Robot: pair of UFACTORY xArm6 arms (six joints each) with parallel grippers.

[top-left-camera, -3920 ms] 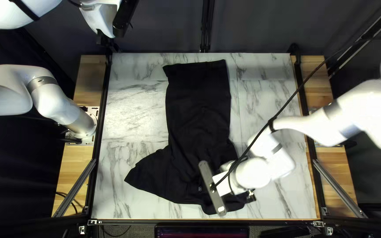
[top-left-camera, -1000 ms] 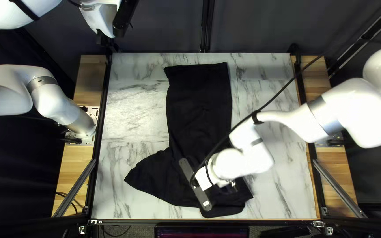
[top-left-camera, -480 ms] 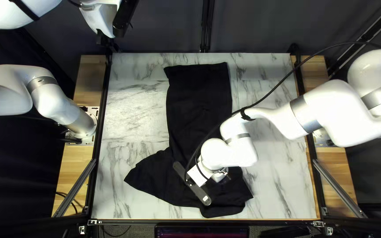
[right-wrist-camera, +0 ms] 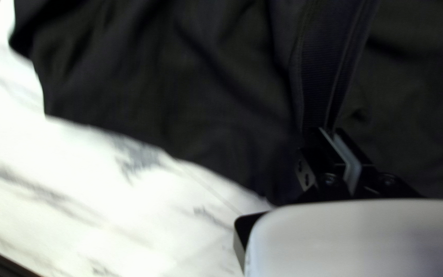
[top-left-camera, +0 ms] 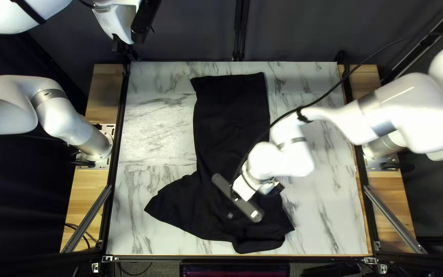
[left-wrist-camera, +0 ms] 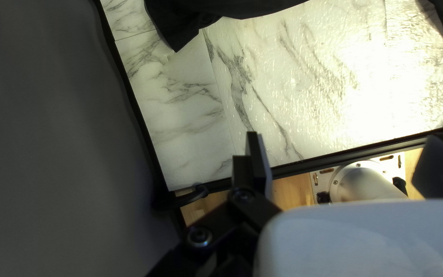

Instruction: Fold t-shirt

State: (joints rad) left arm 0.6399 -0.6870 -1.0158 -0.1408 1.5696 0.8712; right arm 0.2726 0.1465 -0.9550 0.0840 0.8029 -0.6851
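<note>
Pulling my right gripper (right-wrist-camera: 330, 132) farther from the near edge of the table (top-left-camera: 155, 128), its fingers pretty much pressed together and my left gripper (left-wrist-camera: 345, 146) spread, hasn't budged the t-shirt (top-left-camera: 232, 118) mid-table, so probably no new fold yet.

The shirt (top-left-camera: 232, 113) is plain black and lies rumpled on the marbled table (top-left-camera: 152, 128), partly hidden from above. A long, fairly straight-sided stretch reaches toward the far edge and ends nearly square. Nearer the table's near edge it spreads wide, with a pointed flap at the left, a corner at the right and a rounded, bunched edge between them. Close up, soft creases cross the fabric, and a ribbed band (right-wrist-camera: 325, 66) with stitched seams narrows to a gathered point
</note>
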